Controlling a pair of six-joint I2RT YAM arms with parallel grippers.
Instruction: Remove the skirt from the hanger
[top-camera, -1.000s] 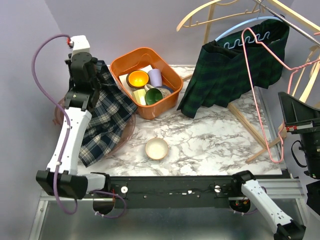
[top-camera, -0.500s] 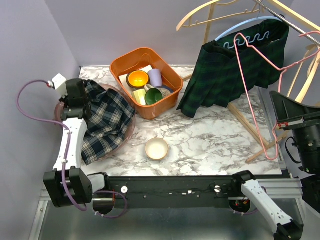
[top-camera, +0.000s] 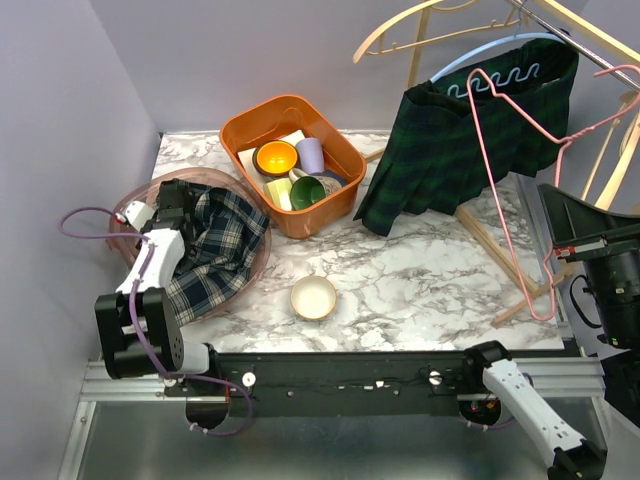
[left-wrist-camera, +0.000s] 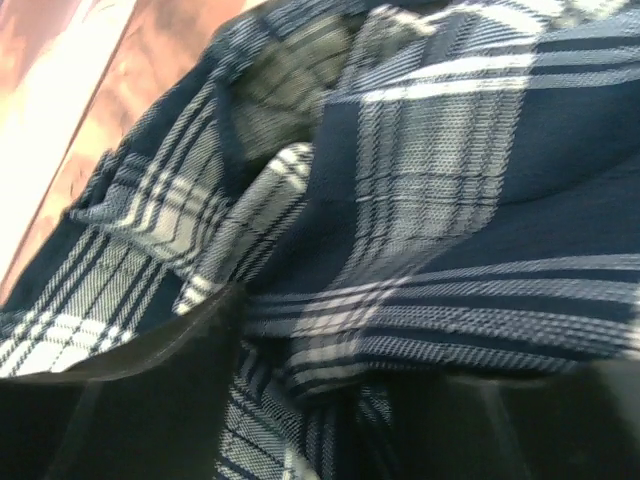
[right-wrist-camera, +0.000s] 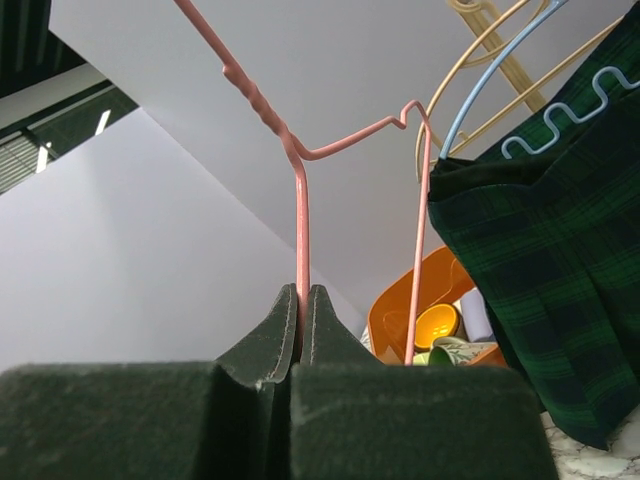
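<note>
A blue-and-white plaid skirt (top-camera: 215, 245) lies bunched in a clear pink basin (top-camera: 135, 197) at the left, off any hanger. My left gripper (top-camera: 176, 203) is low over it, open, and its fingers stand apart with plaid cloth (left-wrist-camera: 420, 180) lying loose between them (left-wrist-camera: 330, 400). At the right, my right gripper (top-camera: 562, 240) is shut on the wire of a bare pink hanger (top-camera: 545, 315), which rises straight from the pinched jaws (right-wrist-camera: 301, 295) in the right wrist view. A dark green skirt (top-camera: 460, 150) hangs on a blue hanger (top-camera: 470, 58).
An orange bin (top-camera: 240, 135) with cups and bowls stands at the back centre. A small cream bowl (top-camera: 313, 297) sits on the marble near the front. Wooden hangers (top-camera: 400, 25) and a rack leg (top-camera: 500, 250) crowd the back right.
My left arm has dropped from high above the basin to low over it, and its jaws have opened off the plaid skirt. The pink hanger has shifted slightly.
</note>
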